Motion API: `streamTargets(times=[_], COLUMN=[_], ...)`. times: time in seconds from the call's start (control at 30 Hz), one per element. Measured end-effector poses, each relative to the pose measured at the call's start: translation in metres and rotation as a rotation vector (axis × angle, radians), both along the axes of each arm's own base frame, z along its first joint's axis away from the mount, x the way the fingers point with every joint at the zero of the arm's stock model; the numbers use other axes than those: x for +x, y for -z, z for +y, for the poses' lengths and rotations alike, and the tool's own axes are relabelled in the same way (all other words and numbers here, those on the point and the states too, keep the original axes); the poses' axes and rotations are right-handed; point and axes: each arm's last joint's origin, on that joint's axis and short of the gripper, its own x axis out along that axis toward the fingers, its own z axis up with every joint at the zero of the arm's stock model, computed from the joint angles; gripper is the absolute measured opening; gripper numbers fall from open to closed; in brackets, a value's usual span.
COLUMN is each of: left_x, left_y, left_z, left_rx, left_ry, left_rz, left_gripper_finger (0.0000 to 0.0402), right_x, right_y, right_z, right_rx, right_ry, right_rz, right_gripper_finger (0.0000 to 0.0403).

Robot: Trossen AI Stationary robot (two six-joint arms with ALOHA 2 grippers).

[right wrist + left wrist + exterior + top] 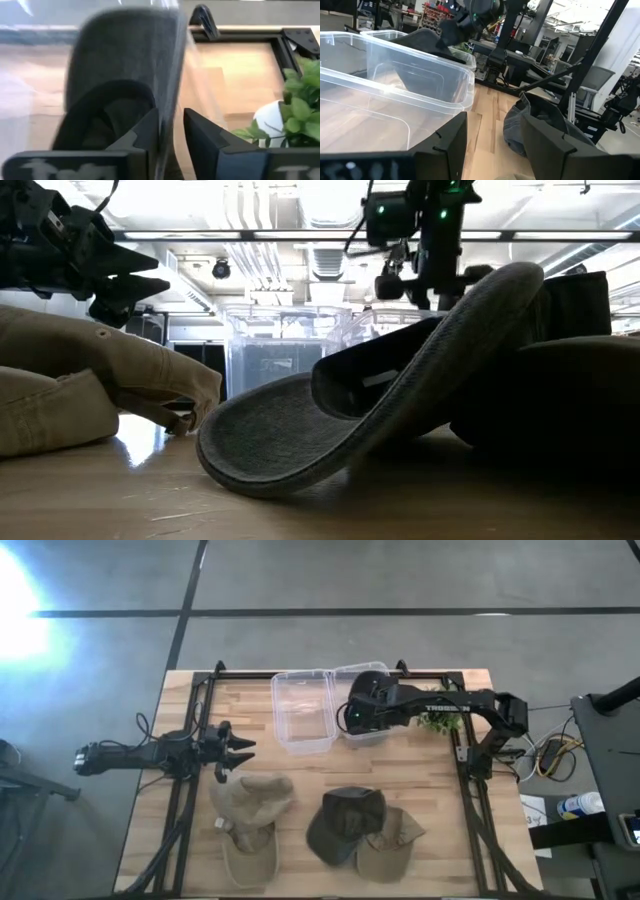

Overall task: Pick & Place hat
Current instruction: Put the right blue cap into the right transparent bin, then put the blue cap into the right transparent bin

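Wooden surface [440,820] — our right claw [352,716] grips a dark hat [125,60] over the far-edge bin [365,730]; left claw [240,750] open, empty; four hats [345,825] remain.

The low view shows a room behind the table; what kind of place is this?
Probably a workshop or robotics lab: exposed ceiling pipes, cluttered shelves and metal equipment frames surround the wooden table.

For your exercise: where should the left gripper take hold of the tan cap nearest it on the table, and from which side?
Probably the crumpled crown of the tan cap, coming straight down from above. The crown lies bunched up right below the open left gripper, offering a raised fold to pinch, while the brim lies flat against the table and farther off.
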Motion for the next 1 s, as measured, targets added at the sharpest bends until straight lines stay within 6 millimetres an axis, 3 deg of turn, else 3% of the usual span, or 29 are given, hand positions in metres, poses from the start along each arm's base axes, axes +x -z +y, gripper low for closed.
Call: streamTargets(times=[0.13,0.33,0.57,0.73,0.9,1.0], left_x=[0.0,0.0,0.0,0.0,0.0,0.0], left_y=[0.0,0.0,0.0,0.0,0.0,0.0], left_z=[0.0,0.0,0.0,0.0,0.0,0.0], left_rx=[0.0,0.034,0.028,0.027,0.026,0.026], left_ry=[0.0,0.001,0.0,0.0,0.001,0.0], left_rz=[0.0,0.002,0.001,0.001,0.0,0.0], left_gripper_finger=[0.0177,0.0177,0.0177,0.0177,0.0177,0.0177], right_x=[-0.007,-0.019,-0.036,-0.038,-0.027,-0.016], right_y=[-0.026,-0.066,-0.089,-0.091,-0.075,-0.065], right_z=[0.005,0.019,0.064,0.106,0.147,0.176], right_rx=[-0.033,-0.061,0.205,0.443,0.737,0.748], right_ry=[-0.083,-0.386,-0.72,-0.772,-0.752,-0.928], right_rz=[-0.033,-0.026,-0.196,-0.338,-0.367,-0.336], right_gripper_finger=[0.0106,0.0112,0.0129,0.0177,0.0226,0.024])
